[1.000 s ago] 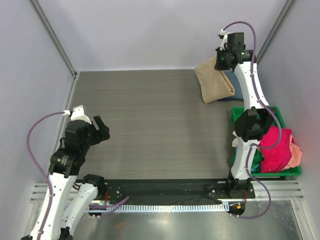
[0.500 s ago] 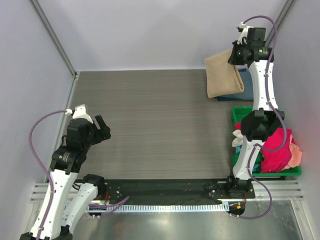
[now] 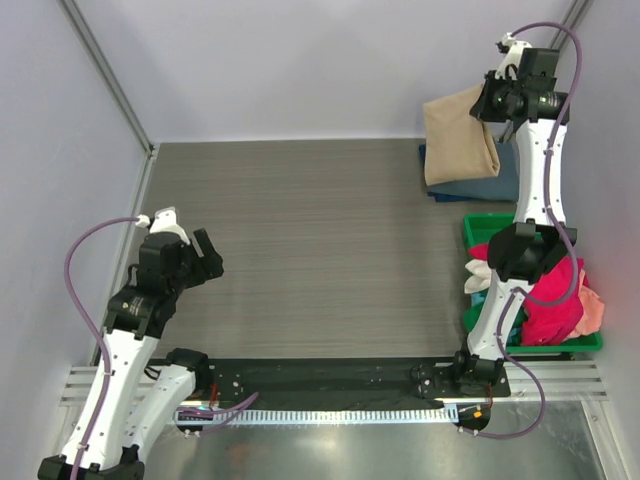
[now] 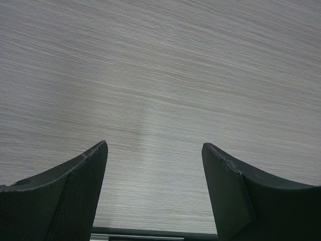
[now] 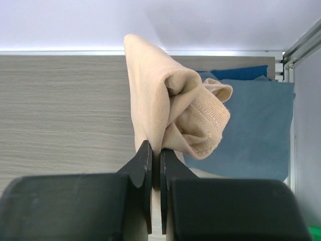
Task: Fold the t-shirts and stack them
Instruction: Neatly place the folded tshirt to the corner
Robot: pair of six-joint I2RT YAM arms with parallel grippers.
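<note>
**Tan shirt swung back over the blue one**

On the left, my left gripper (image 3: 205,257) hangs over the bare table (image 3: 320,220) near its left edge. Its jaws are spread wide with nothing between them, and it has barely shifted in the last second. The middle of the wood-grain top carries no cloth.

All the change is at the far right. A second ago the tan shirt (image 3: 458,135) hung lower and closer to the middle. It has since been raised and carried back toward the far right corner, where it dangles as a folded bundle from the right gripper (image 3: 497,100). In the right wrist view those jaws are pressed almost together on a fold of tan cloth, with the rest bunched beyond the tips.

Under and just behind it the slate blue shirt (image 3: 495,185) lies flat on the table in that corner. From above the tan one overlaps it, but I cannot tell whether its hem touches.

I read this as the stacking step, with the tan shirt being lined up over the blue. The next move calls for a square, slow lowering so the fold does not spill open on release.

Nearer me on the right, the green bin (image 3: 475,225) holds a magenta shirt (image 3: 548,295) and a peach one (image 3: 592,312), both unfolded. I judge most of the job remains.
</note>
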